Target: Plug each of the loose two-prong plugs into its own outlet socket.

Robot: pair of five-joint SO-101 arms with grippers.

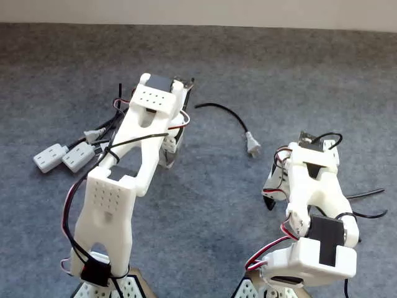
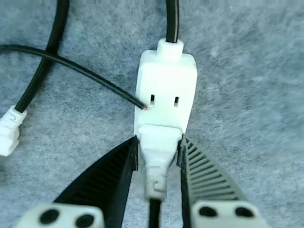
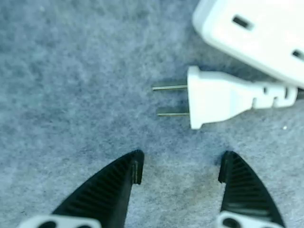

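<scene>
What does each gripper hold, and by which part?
The left gripper clamps a white plastic plug by its body's sides; the open right gripper holds nothing.

The surface (image 1: pixel 211 205) is covered in a grey-blue, felt-like fabric with a mottled, fuzzy nap, and it runs across the high view to its side edges. Along the far edge lies a pale, plain strip (image 1: pixel 248 11). Light is soft and even, with faint shadows.
</scene>
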